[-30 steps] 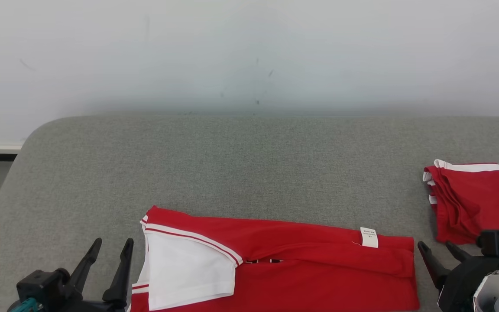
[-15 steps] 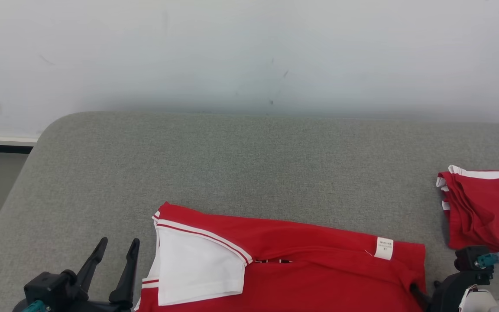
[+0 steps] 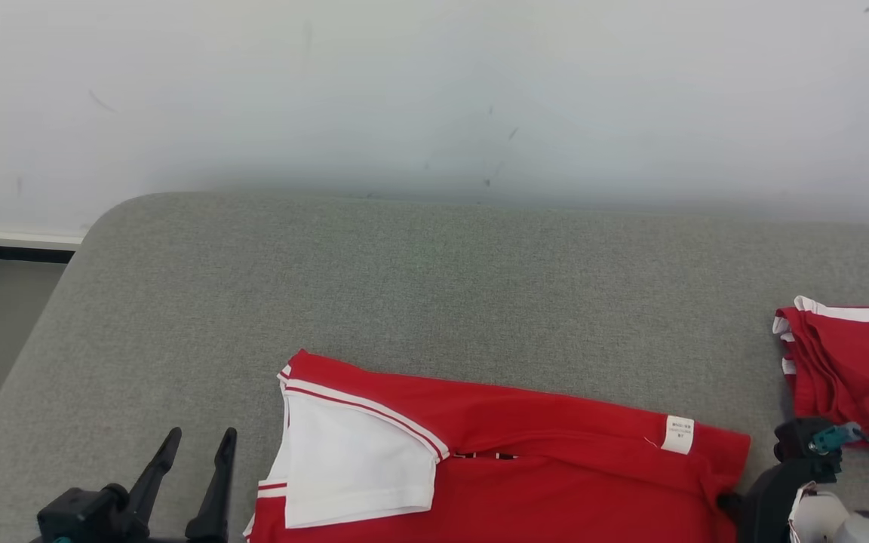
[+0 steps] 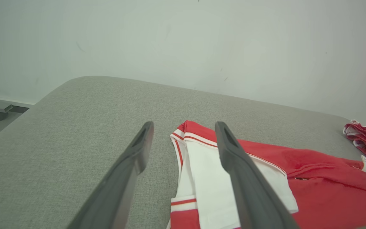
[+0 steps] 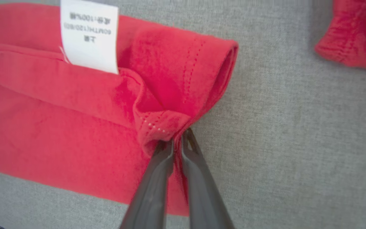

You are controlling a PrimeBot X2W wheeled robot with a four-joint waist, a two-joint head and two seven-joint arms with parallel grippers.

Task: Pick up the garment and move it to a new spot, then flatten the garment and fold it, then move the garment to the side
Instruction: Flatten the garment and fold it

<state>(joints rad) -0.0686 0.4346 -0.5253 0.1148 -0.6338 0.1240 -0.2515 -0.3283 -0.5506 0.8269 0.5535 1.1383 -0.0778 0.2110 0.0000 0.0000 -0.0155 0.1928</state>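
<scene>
The garment, a red shirt with a white striped collar, lies folded lengthwise along the front edge of the grey table. A white label sits near its right end. My right gripper is shut on a bunched fold of the garment's right hem, which puckers up at the fingertips; in the head view that gripper shows at the garment's right end. To the left of the collar, my left gripper hovers open, holding nothing, its right finger over the collar edge in the left wrist view.
A second folded red garment with white trim lies at the table's right edge, also seen in the right wrist view. A white wall stands behind the table. The table's rounded left corner drops to the floor.
My right gripper has moved left onto the garment's right hem and closed on it. The head camera has shifted, sliding the scene rightward. The left gripper stays open.
</scene>
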